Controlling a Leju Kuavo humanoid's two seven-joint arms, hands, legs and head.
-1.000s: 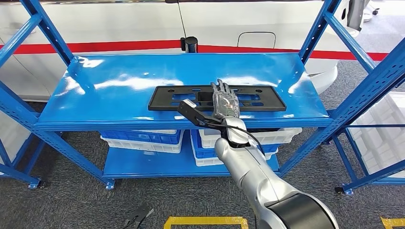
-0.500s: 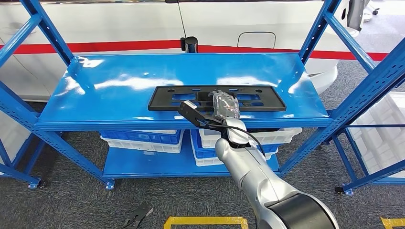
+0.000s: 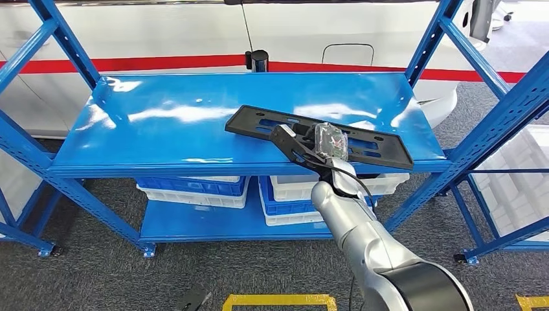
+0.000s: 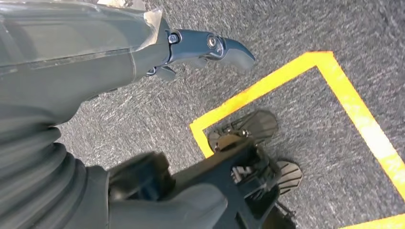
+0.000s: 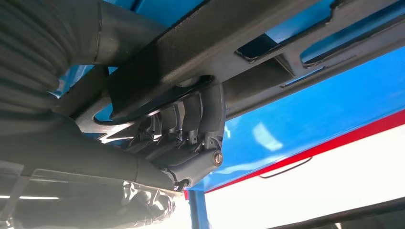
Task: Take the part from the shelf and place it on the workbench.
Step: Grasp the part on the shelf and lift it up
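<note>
A long, flat, black plastic part (image 3: 311, 133), shaped like a rectangular frame with several slots and cut-outs along its length, sits over the top shelf (image 3: 162, 116) of a blue metal rack. It lies slanted across the shelf rather than square to its front edge, its right end reaching toward the shelf's front right corner. The robot's right hand (image 3: 329, 144), wrapped in clear film, grasps the part near its middle. From the right wrist camera, dark fingers (image 5: 200, 117) curl around the part's (image 5: 200, 43) edge, its matte, grainy underside showing ribs and openings. Below, white and blue bins (image 3: 194, 188) sit on the lower shelf. The left hand (image 4: 210, 47) hangs over grey carpet marked with yellow tape (image 4: 267, 83); its fingers hold nothing.
</note>
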